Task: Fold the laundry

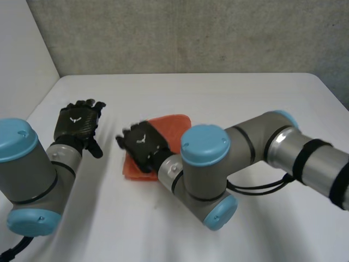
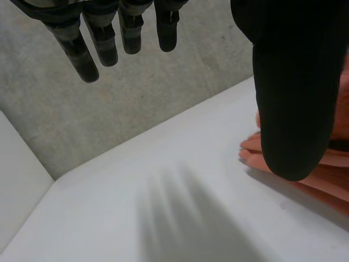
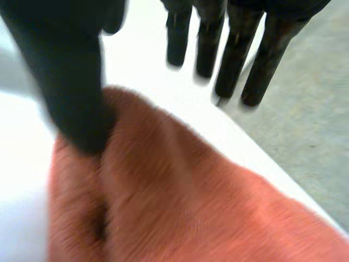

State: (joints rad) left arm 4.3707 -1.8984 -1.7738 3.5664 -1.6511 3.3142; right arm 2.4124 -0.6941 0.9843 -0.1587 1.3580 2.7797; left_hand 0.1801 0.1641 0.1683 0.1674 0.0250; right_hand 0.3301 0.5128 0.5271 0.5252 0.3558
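Here we see the orange cloth (image 1: pixel 173 124) lying folded near the middle of the white table (image 1: pixel 229 93), a rough rectangle with rounded corners. In the head view its long axis slants from the near left to the far right. Its surface looks soft and fuzzy like towelling, and in the left wrist view its edge shows as stacked layers.

The right hand (image 1: pixel 143 144) sits over the near-left part of the cloth, back upward. In its own wrist view we find its fingers (image 3: pixel 234 54) straight and a little spread, reaching past the cloth's edge above bare table, while the thumb (image 3: pixel 71 93) comes down on the cloth at a raised fold; we cannot tell whether it presses.

The left hand (image 1: pixel 76 124) is beside the cloth and apart from it, over bare table, its fingers straight and loosely spread, thumb held wide, gripping nothing. A grey speckled wall (image 1: pixel 191 33) rises behind the table.
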